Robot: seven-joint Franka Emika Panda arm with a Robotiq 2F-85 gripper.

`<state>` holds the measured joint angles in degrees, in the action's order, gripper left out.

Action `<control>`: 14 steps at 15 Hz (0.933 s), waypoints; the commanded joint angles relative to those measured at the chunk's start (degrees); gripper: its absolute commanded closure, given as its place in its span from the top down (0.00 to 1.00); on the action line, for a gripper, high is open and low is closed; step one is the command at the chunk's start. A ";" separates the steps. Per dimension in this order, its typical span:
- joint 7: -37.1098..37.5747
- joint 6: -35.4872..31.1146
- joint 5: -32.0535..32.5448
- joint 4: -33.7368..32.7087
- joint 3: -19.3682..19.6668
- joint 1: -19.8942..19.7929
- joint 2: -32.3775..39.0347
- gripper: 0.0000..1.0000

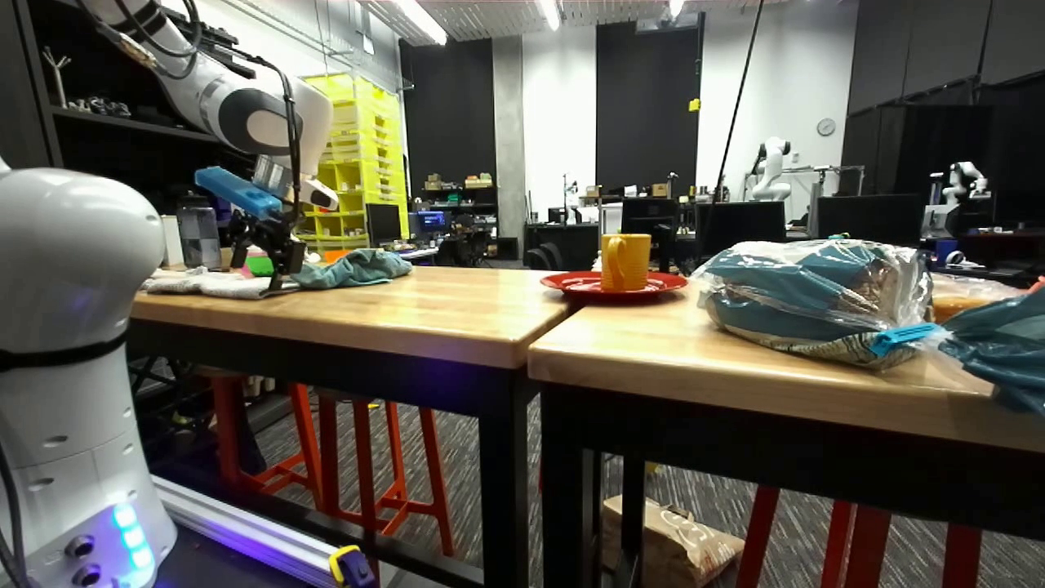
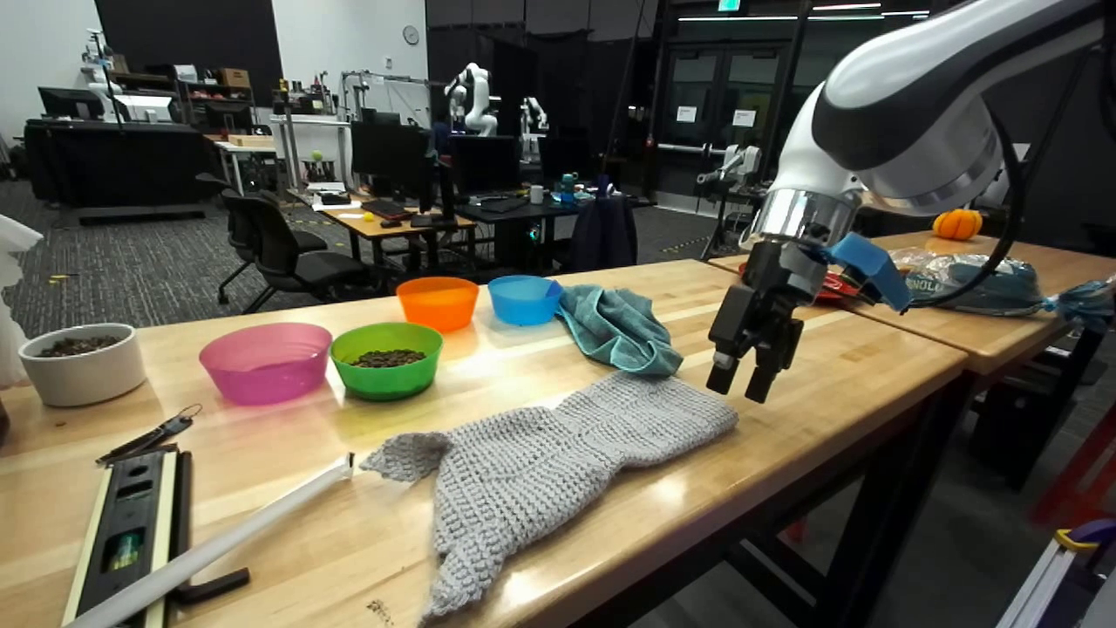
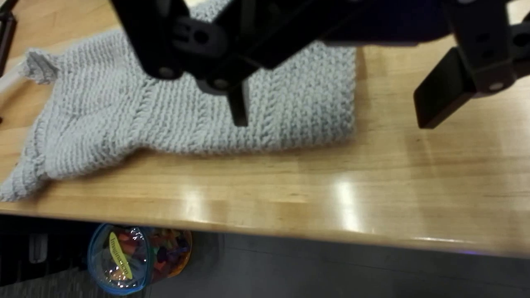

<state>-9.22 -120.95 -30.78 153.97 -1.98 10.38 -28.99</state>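
Your end effector [image 3: 336, 111], spread wide and empty, hangs near the gray knitted cloth [image 2: 558, 462], and descending too far could jam its tips against the desk [image 3: 265, 198].

Rough-knit cloth [image 2: 558, 458], glossy wooden tabletop [image 3: 265, 186]

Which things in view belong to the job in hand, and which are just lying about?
Likely part of the job:
- fingers, open and empty
- gray knitted cloth, the thing nearest them

Apparently just lying about:
- teal cloth
- pink bowl, green bowl, orange bowl, blue bowl
- spirit level
- orange-yellow mug on the red plate
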 commanded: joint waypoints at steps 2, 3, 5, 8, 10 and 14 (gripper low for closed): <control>-0.67 -3.24 -2.33 0.17 -1.51 2.95 -0.02 1.00; -0.68 -3.80 -2.43 -0.01 -1.82 3.41 -0.01 1.00; -0.86 -4.79 -2.57 -0.27 -2.07 4.29 0.27 1.00; -1.03 -5.39 -2.52 -0.30 -2.25 5.27 1.10 1.00; -1.07 -5.49 -2.47 -0.40 -2.32 5.62 1.38 1.00; -1.24 -4.74 -1.90 -0.97 -2.18 5.76 0.56 1.00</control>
<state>-9.66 -125.64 -31.94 153.74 -4.00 15.78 -28.07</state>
